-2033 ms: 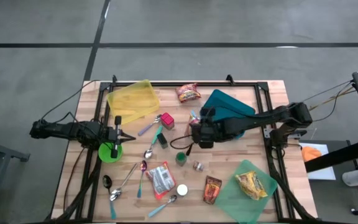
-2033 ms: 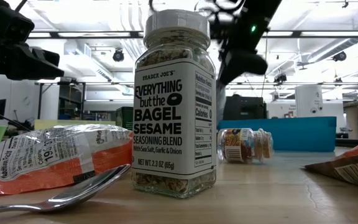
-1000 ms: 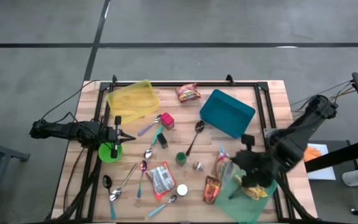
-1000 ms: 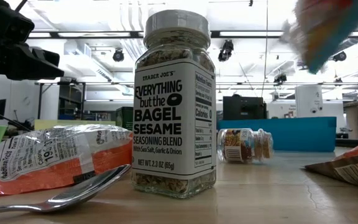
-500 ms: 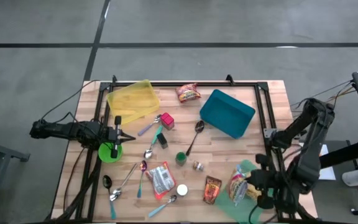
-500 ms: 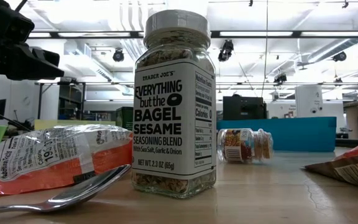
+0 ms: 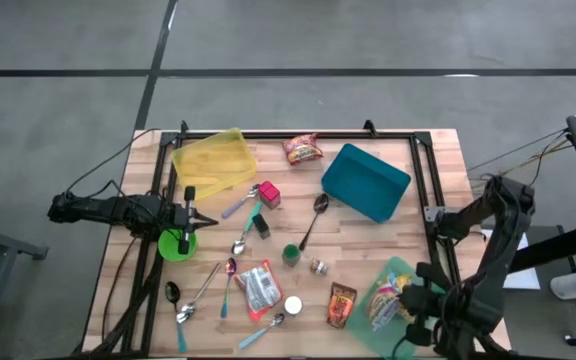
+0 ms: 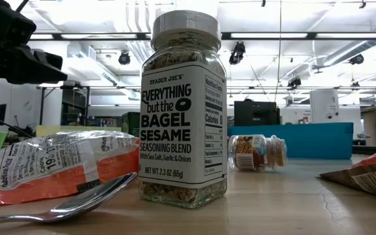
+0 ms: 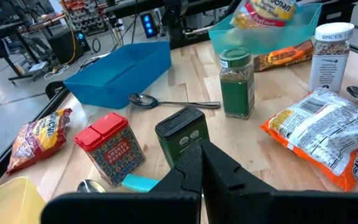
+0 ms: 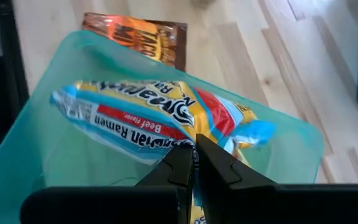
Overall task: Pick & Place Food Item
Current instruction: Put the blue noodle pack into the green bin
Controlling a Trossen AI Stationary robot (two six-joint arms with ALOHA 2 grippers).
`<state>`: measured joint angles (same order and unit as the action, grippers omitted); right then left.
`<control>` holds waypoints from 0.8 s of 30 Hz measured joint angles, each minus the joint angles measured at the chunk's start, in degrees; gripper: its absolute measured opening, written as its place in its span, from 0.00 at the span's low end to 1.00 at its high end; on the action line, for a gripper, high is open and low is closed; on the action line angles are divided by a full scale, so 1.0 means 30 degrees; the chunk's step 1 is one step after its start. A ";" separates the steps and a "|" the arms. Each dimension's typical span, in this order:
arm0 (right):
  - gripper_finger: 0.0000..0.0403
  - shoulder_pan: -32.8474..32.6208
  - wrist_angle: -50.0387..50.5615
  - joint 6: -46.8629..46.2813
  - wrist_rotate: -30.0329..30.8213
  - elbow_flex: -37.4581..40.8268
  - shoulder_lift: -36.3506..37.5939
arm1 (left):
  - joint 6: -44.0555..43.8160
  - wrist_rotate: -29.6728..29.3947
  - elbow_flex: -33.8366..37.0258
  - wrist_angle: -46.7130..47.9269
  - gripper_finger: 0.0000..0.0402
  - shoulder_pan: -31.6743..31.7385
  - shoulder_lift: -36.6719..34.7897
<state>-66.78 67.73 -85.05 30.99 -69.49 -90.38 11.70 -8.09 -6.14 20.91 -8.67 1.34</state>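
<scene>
The food item is a blue, yellow and red ramen packet (image 7: 385, 300), and my right gripper (image 7: 406, 304) is shut on it over the pale green tray (image 7: 400, 270) at the table's near right corner. The right wrist view has the packet (image 10: 142, 115) spread across the tray (image 10: 55, 168). Something yellow (image 10: 196, 214) shows in the tray beneath the fingers. Whether the packet touches the tray I cannot tell. My left gripper (image 7: 189, 214) waits shut at the table's left side, touching nothing. My right gripper pinches the ramen packet between its two fingers at one long edge, about midway along it (image 10: 186, 129). The fingers slant down from the table's near right side and lie across the packet. The packet stretches out ahead of the fingertips over the tray.
A brown packet (image 7: 342, 305) lies just left of the tray. A blue bin (image 7: 366, 180) stands at the far right, a yellow bin (image 7: 213, 160) at the far left. Spice jars (image 7: 291, 255), spoons (image 7: 314, 215), a red tin (image 7: 269, 193) and an orange packet (image 7: 258, 286) lie mid-table.
My right gripper has carried the ramen packet from beside the blue bin toward the table's near right corner and down over the green tray, rolling its wrist on the way. It has stayed shut on the packet.
</scene>
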 joint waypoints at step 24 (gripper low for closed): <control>0.55 -0.0400 -0.0194 -0.2514 -0.1929 0.0856 0.0472 | 0.0000 0.0004 -0.0002 0.0000 0.00 -0.0006 0.0000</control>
<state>-67.99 67.14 -92.59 25.20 -66.92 -88.97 11.70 -8.08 -6.15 20.91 -8.68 1.34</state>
